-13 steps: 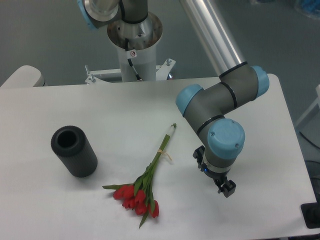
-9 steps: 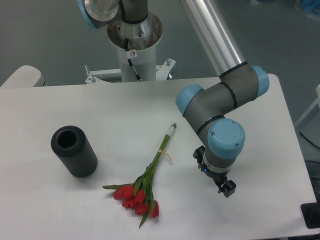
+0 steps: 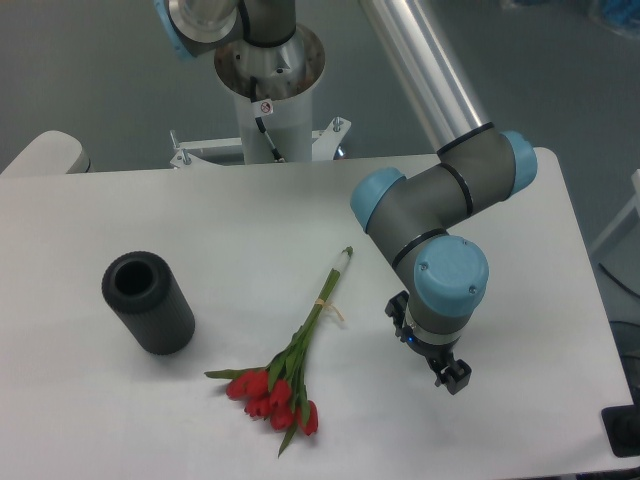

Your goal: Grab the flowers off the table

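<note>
red tulip buds mark the head of the flowers (image 3: 283, 372), which lie flat on the table (image 3: 120, 420), a white top with rounded corners. the buds cluster toward the front edge, a little left of the middle, and the thin green stems run up and to the right, ending near the centre of the table. a pale band wraps the stems about halfway along.

the gripper (image 3: 447, 372) hangs to the right of the flowers, apart from them, below the arm's blue-capped wrist joint. its dark fingers show under the wrist, spread open. nothing is seen held in it.

a black cylinder (image 3: 148, 302) stands upright on the left part of the table, its open mouth turned up. it sits well apart from the flowers.

the arm's white mounting post (image 3: 270, 110) stands just behind the back edge of the table.
</note>
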Available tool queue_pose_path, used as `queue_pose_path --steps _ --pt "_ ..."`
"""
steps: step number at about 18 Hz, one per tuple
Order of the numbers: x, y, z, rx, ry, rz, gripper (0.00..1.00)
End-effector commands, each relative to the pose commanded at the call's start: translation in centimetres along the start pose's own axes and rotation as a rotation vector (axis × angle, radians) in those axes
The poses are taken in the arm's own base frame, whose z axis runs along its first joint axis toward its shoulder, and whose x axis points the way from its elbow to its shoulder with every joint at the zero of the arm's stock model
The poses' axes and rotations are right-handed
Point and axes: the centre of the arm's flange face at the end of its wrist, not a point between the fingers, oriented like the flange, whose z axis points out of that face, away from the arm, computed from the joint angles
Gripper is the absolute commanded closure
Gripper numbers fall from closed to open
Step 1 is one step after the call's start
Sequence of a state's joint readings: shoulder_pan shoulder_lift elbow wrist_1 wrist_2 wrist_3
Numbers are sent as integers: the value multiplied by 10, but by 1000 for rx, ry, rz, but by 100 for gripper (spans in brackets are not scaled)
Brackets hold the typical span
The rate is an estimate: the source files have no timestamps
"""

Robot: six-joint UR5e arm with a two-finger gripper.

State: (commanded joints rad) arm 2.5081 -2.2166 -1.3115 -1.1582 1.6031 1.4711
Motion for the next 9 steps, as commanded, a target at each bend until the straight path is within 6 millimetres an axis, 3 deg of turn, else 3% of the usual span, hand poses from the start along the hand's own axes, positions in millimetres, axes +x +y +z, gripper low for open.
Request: queue_pose_path --steps 3,9 --pt "5 -5 0 11 9 -40 0" --pt "46 -23 -4 55 50 -116 0"
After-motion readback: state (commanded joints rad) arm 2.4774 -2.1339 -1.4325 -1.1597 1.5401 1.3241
